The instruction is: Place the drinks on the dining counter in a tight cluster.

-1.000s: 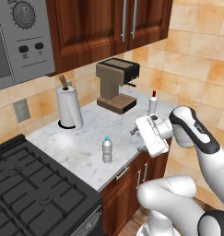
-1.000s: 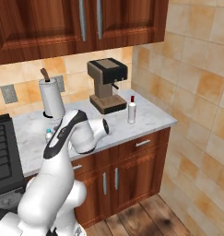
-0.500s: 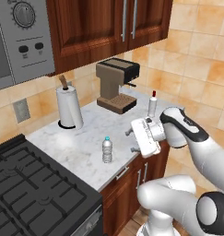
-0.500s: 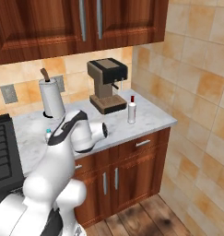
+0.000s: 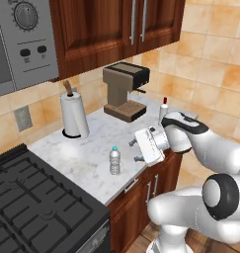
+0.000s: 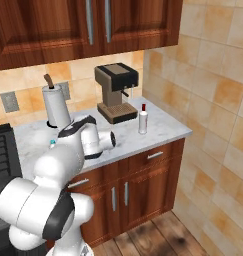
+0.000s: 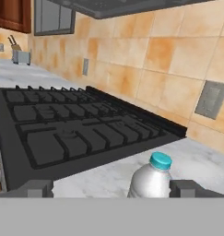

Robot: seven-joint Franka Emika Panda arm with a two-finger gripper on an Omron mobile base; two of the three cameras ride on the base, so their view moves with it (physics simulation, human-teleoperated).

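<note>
On the marble table [image 5: 94,148] beside the black stove [image 5: 37,207]: standing upright near the front edge, small clear water bottle [image 5: 114,160] with blue cap, untouched. Hovering just to its right, end effector [image 5: 136,150], turned sideways toward the bottle, fingers parted wide, gripping nothing. Through the hand view: bottle [image 7: 150,179] sitting low and off-centre between the two finger tips, close to the right one, one tip [image 7: 37,188] to each side, neither touching it; stove grates and tiled wall lying beyond. Further back on the same table: slim white red-capped bottle [image 6: 142,119] standing upright near the right end, beside the coffee machine [image 5: 124,91]; paper-towel roll [image 5: 74,115] standing toward the wall. Step in hand, judging by the alignment: approaching the water bottle for a side grasp, first of the pickups. Next move calling for: advancing along the finger line until the body sits between the pads, closing around the middle rather than the cap, lifting straight up to avoid tipping it, then carrying it off to the dining counter.
</note>
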